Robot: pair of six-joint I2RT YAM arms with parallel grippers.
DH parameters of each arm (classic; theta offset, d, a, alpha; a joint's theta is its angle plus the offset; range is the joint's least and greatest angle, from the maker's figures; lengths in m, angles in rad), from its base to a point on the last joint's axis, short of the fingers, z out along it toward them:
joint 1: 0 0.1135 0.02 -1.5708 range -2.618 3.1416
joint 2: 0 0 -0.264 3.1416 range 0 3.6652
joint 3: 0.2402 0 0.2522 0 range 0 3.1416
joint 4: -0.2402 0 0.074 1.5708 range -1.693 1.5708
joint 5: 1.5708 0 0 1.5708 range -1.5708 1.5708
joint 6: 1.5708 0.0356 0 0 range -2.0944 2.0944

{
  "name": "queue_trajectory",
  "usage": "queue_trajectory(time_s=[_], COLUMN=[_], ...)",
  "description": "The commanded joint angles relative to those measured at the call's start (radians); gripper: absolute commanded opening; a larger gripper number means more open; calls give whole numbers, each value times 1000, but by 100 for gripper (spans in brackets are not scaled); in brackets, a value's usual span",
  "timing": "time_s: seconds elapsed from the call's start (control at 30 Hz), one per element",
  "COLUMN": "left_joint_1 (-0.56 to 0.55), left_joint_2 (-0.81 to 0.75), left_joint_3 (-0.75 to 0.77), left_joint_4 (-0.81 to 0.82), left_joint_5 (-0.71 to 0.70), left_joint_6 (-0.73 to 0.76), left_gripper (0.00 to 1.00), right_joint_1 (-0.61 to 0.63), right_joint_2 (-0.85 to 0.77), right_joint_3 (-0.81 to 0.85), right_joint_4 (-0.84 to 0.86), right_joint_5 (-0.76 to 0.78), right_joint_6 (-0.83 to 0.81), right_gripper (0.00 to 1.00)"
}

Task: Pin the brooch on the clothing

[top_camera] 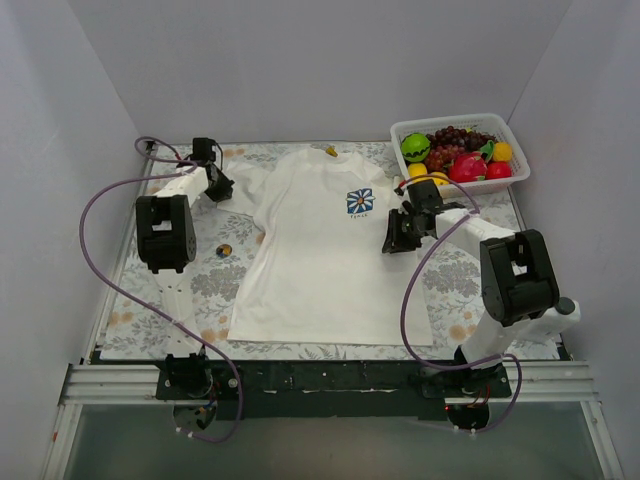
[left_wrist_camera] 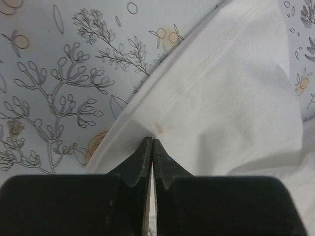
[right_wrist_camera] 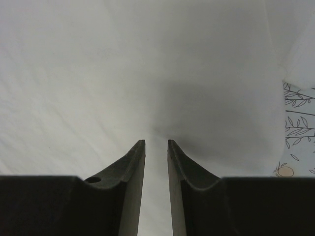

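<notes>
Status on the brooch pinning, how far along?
Done: T-shirt lies spread flat, print up. In hand: left pincer shut at the sleeve hem; right pincer open over white fabric, empty. To do: brooch sits unheld on the mat beside the T-shirt; pick-up and pinning remain.

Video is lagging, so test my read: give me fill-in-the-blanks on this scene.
1. The brooch lies on the floral ___, left of the T-shirt.
2. The right end effector hangs over the T-shirt with its fingers ___.
3. The left end effector, fingers together, meets the T-shirt's ___.
Missing: mat; open; sleeve.
</notes>
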Motion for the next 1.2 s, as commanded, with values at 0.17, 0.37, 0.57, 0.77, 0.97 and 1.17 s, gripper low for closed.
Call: queue_trajectory(time_s=[0.17, 0.37, 0.57, 0.77, 0.97, 1.17], left_joint_1=[42, 49, 78, 91, 66, 9], left_joint_2=[-14, -31, -74, -106, -198, -351], left_joint_3=[44, 39, -5, 10, 13, -103], left_joint_4=[-159, -217, -228, -178, -141, -99], left_joint_5=[-178, -256, -339, -268, -143, -15], left_joint_6=[13, 9, 26, 69, 100, 149], left_gripper=[0, 0, 0, 2, 40, 81], right_joint_1=[3, 4, 3, 30, 79, 121], right_joint_2=[25, 34, 37, 45, 76, 65], right_joint_3=[8, -1, -13, -5, 5, -42], right_joint_4=[23, 20, 22, 13, -44, -115], right_joint_5=[20, 22, 17, 36, 59, 73], right_joint_6=[25, 28, 29, 16, 12, 6], right_gripper=[33, 33, 32, 32, 32, 26])
